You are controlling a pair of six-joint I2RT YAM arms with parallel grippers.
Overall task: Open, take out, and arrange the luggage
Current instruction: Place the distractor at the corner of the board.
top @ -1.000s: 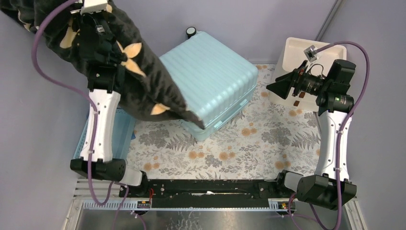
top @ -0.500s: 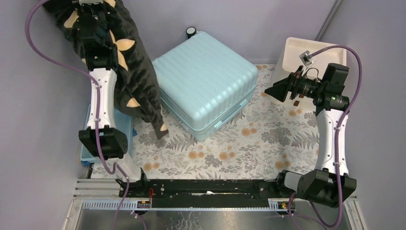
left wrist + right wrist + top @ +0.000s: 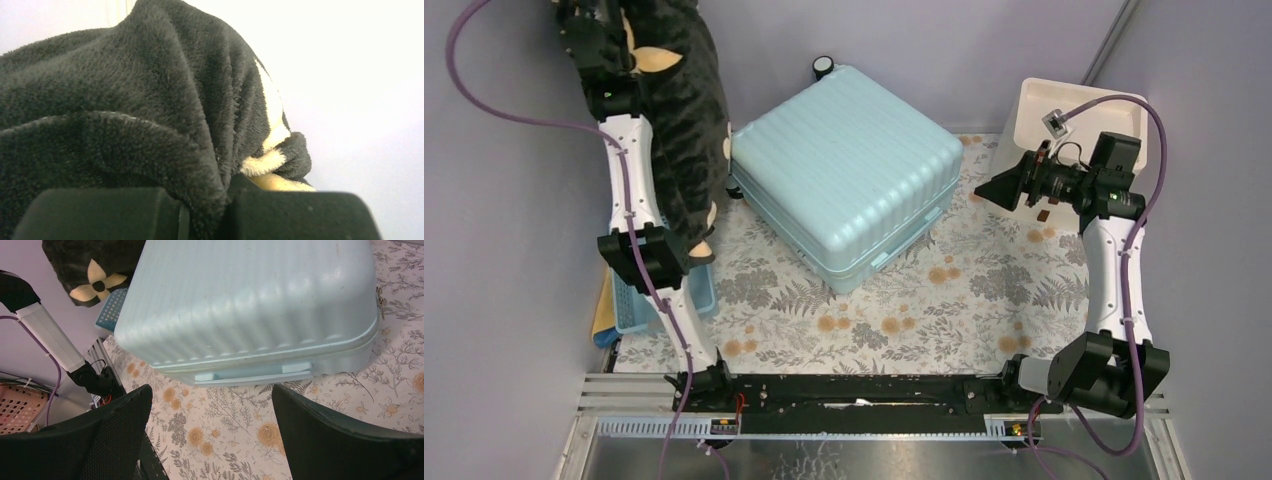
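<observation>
Bright, even light; soft sheen on the luggage [image 3: 260, 300], left wrist view's background washed out white.

You're in a robot test booth dressed up as a home, not a real room. Plain lilac walls [image 3: 924, 40] close in around both claws, and the arms are bolted to a black rail [image 3: 854, 392] on a metal frame. Under your right claw [image 3: 210, 397] a floral cloth [image 3: 874, 310] covers the table. Ahead of that claw lies the luggage [image 3: 844, 170], and just beside it a cream open-topped box [image 3: 1034, 110]. A fleece blanket [image 3: 679, 120] hangs from your left claw [image 3: 205, 215], over a blue basket [image 3: 702, 292]
</observation>
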